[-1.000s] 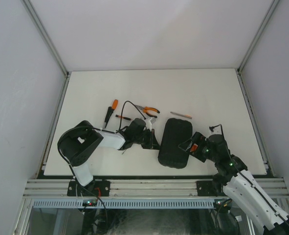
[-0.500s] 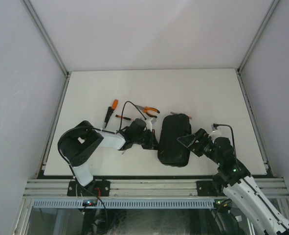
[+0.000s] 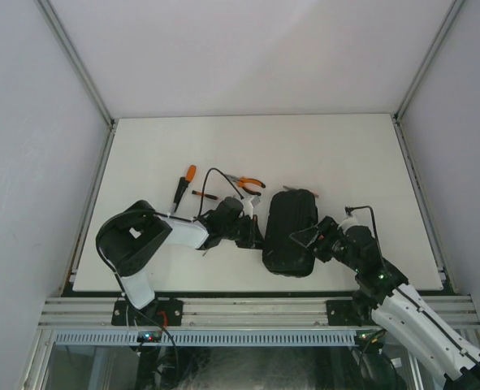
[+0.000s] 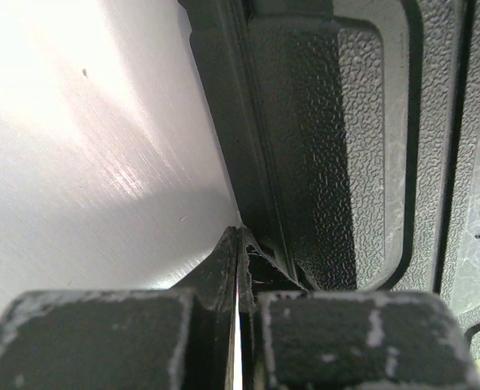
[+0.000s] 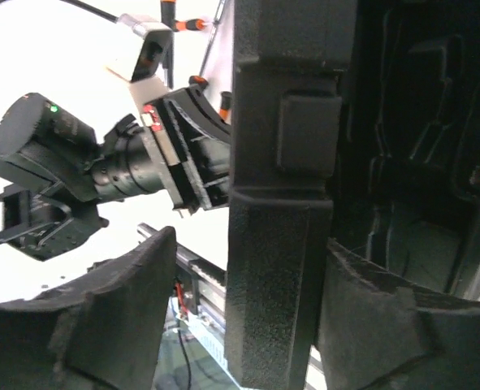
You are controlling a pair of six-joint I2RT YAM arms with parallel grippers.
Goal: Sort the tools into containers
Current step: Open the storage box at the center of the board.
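Observation:
The black ribbed case (image 3: pixel 288 231) lies near the table's front edge, between my two grippers. My left gripper (image 3: pixel 254 232) is shut, its tips (image 4: pixel 238 244) pressed against the case's left rim (image 4: pixel 321 162) at table level. On the case's right side my right gripper (image 3: pixel 308 238) straddles a raised wall (image 5: pixel 280 268) of the case. Its jaws are open, with a gap at the left finger (image 5: pixel 118 325). Moulded slots (image 5: pixel 418 187) show inside. Pliers (image 3: pixel 250 184), an orange-and-black screwdriver (image 3: pixel 183 185) and a smaller one (image 3: pixel 205 195) lie to the case's back left, a thin tool (image 3: pixel 303 191) behind it.
The left arm's wrist and camera (image 5: pixel 101 162) sit close beyond the case wall in the right wrist view. The table's front rail (image 3: pixel 248 309) runs nearer to me than the grippers. White table surface (image 3: pixel 304 154) stretches to the back.
My right gripper has moved left onto the case's right edge and its jaws have narrowed. The case has swung straighter and shifted toward the back. The left gripper stays shut in place.

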